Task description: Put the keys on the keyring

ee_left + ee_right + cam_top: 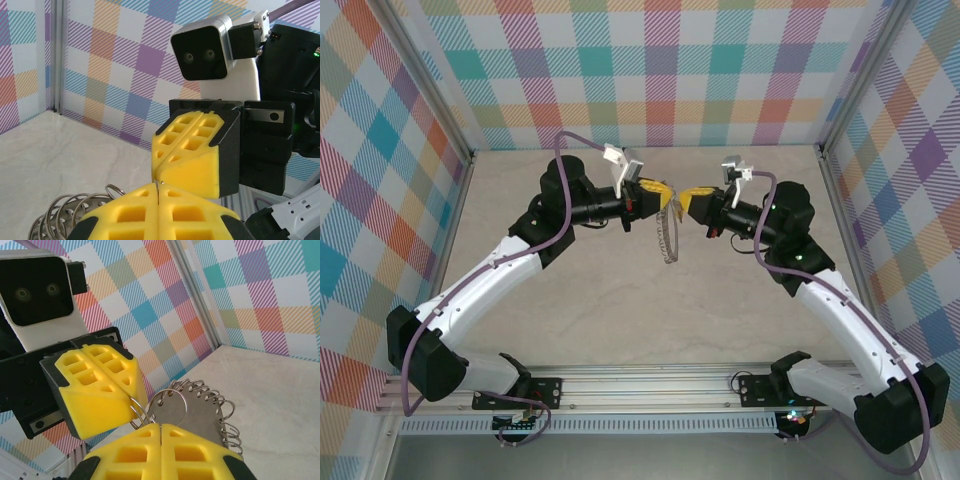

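Keyring (197, 412) reads as a stiff metal plate with wire rings through its edge; left fingers (95, 385) and right fingers (130, 455) are both pinched shut on its upper loops, which looks the best hold.

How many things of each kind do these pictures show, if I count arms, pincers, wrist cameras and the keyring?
arms: 2, left arm and right arm
pincers: 2, left pincer and right pincer
wrist cameras: 2, left wrist camera and right wrist camera
keyring: 1
total: 7
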Robot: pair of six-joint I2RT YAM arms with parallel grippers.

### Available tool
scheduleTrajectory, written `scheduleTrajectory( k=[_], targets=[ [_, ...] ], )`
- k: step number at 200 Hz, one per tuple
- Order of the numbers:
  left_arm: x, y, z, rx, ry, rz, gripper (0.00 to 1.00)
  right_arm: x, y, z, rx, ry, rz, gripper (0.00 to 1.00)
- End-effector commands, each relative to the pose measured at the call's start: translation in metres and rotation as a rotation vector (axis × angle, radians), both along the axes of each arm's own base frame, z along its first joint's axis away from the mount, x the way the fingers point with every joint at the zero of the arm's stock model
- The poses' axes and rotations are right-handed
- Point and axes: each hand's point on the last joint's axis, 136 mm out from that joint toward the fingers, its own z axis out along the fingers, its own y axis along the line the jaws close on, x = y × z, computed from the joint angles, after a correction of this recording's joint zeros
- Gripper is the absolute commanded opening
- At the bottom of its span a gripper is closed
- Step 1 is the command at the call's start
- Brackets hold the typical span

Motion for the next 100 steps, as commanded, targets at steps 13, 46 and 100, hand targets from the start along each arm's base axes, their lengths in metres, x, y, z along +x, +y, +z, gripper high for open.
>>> scheduleTrajectory(
  k=[13,46,100],
  targets=[
    [-0.018,0.009,0.05,-0.128,-0.132,0.001,0.0,-0.006,0.009,-0.006,0.016,0.049,0.104,0.0],
    [-0.012,0.01,0.053,-0.147,-0.134,0.027,0.0,-0.02,0.019,0.002,0.032,0.063,0.239,0.0],
    [-0.006,0.008,0.049,-0.154,-0.117,0.048,0.0,-0.012,0.01,0.0,0.019,0.084,0.183,0.14]
  ],
)
